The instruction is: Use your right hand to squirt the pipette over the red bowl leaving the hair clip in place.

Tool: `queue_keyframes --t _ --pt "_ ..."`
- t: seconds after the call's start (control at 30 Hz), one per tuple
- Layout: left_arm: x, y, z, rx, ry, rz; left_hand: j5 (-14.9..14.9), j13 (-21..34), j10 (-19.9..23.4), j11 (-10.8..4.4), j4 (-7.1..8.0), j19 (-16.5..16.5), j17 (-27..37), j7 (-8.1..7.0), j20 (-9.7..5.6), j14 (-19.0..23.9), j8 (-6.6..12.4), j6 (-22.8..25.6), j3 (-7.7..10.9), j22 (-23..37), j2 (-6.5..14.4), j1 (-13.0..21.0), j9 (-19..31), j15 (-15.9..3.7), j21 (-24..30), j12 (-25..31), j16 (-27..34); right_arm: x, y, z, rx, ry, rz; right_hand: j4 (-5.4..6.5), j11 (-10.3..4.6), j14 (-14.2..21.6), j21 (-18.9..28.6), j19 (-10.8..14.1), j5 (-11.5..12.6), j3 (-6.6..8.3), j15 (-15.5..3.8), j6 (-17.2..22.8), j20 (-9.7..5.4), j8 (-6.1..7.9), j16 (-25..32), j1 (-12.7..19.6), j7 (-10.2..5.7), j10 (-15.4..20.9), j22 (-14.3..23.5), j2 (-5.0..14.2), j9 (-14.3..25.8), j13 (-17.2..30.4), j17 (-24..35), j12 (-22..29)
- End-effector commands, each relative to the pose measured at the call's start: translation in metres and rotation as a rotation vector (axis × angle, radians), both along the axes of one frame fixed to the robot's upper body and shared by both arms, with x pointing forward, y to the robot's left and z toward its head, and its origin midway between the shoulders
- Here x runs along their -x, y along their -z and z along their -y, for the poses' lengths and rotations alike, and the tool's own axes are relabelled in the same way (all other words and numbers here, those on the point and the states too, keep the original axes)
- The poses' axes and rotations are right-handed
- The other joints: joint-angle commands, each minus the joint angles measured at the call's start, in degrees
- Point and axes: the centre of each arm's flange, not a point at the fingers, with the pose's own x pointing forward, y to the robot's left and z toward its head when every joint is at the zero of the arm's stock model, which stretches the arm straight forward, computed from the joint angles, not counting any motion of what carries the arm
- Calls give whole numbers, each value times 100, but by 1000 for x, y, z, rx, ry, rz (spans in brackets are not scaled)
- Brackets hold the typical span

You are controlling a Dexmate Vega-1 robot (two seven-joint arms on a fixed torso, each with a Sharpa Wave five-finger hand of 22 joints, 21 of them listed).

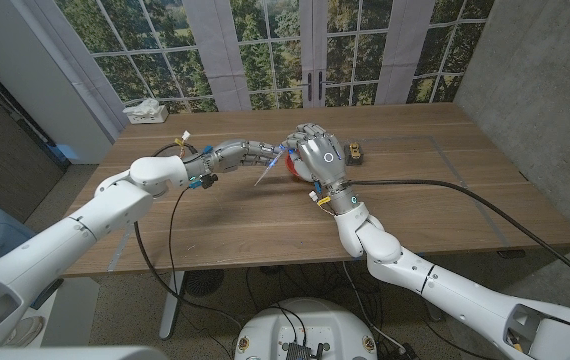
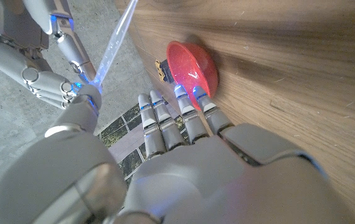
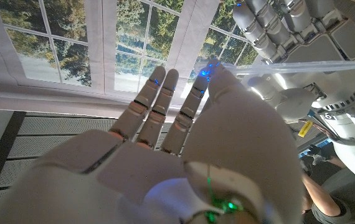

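The clear blue pipette hangs tilted above the table between my two hands. My right hand is raised with its back to the head camera and pinches one end of the pipette with its fingertips. My left hand reaches in beside it with fingers stretched straight, its thumb tip against the pipette. The red bowl sits on the table just past the left fingertips, partly hidden behind my right hand in the head view. The dark hair clip lies on the table beside the bowl.
A white crumpled object lies at the table's far left corner. A black cable runs over the table's right side. Windows stand behind the wooden table.
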Motion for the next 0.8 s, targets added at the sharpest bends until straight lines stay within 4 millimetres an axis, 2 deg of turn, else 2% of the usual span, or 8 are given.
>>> queue_keyframes --t 0.03,0.1,0.2,0.43,0.47,0.53,0.73,0.8 --pt "-4 1 8 -66 32 -36 26 11 410 51 12 70 29 90 3 95 5 284 -95 23 -21 201 13 -406 9 49 20 1 0 -1 -1 -14 10 -3 11 64 62 -11 14 -26 -1033 3 -255 24 -31 34 -25 68 25 5 13 22 28 3" --pt "-3 0 9 -75 39 -39 30 12 657 127 28 107 34 161 -10 180 -17 377 -133 25 -5 267 15 -402 14 93 45 1 0 -1 -1 -18 12 -3 10 65 62 -14 13 -27 -1033 6 -256 26 -33 34 -25 72 25 6 13 24 28 3" --pt "-4 0 12 -85 57 -48 33 11 718 109 31 156 36 216 -7 250 -20 463 -141 26 26 327 16 -435 27 84 64 2 0 -1 -1 -18 19 -4 11 67 65 -15 12 -28 -1033 21 -256 33 -39 35 -20 73 25 4 13 24 29 -3" --pt "-4 -1 14 -112 66 -53 34 9 879 88 13 227 32 225 -7 324 -38 618 -162 28 60 481 16 -448 41 73 67 2 0 -1 4 -19 18 -4 11 71 68 -21 11 -30 -1033 13 -263 31 -47 34 -25 80 24 4 13 29 31 -5" --pt "-4 -1 14 -109 72 -56 50 10 891 80 20 225 41 211 4 330 -57 640 -101 30 200 604 18 -439 36 50 66 2 0 -1 5 -19 17 -4 11 71 69 -22 11 -30 -1033 12 -264 31 -48 34 -25 79 24 3 13 29 31 -7" --pt "-5 -1 14 -97 93 -66 40 9 1010 85 24 267 45 182 9 382 -57 758 -91 32 288 711 20 -484 46 51 77 2 0 -1 4 -18 20 -4 11 72 70 -27 11 -32 -1033 11 -265 31 -52 33 -26 86 24 3 13 34 31 -5" --pt "-6 -2 14 -67 162 -88 25 15 1156 125 27 313 69 263 50 425 -146 874 75 44 922 1123 32 -487 54 -23 83 2 0 0 4 -22 18 -4 10 76 75 -26 10 -33 -1033 11 -266 32 -60 33 -26 84 24 3 13 31 33 -17" --pt "-6 -2 13 -60 181 -90 21 16 1119 136 9 308 66 271 63 419 -176 842 96 45 997 1199 34 -480 52 -56 75 3 0 0 3 -21 19 -3 10 78 76 -27 10 -34 -1033 9 -264 32 -62 32 -26 84 24 4 13 30 33 -20"
